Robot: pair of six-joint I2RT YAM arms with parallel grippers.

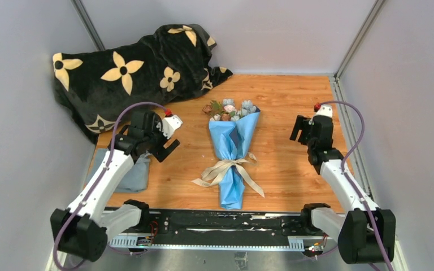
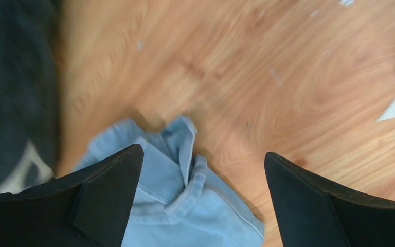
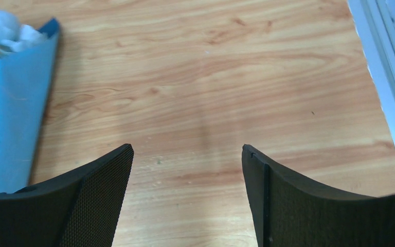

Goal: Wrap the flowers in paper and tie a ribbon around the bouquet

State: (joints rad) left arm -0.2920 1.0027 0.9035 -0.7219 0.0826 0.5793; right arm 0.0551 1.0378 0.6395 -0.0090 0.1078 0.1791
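While the bouquet (image 1: 234, 144) lies flat in the middle of the wooden table (image 1: 294, 169), its long axis runs from near edge to far, the flowers (image 1: 230, 110) pointing at the back wall and the narrow tip of the paper (image 1: 231, 192) cone at the arm bases (the ribbon (image 1: 226, 167) is bowed around its lower part). The left gripper (image 1: 166, 149) hangs with jaws spread wide over a grey-blue cloth (image 1: 135, 172), holding nothing. The right gripper (image 1: 299, 129), slightly less wide and empty, hovers above bare wood, well apart from the bouquet.

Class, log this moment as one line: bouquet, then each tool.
bouquet: wrapped, ribbon tied, lying flat | left tool: open, empty, above blue cloth | right tool: open, empty, above tabletop
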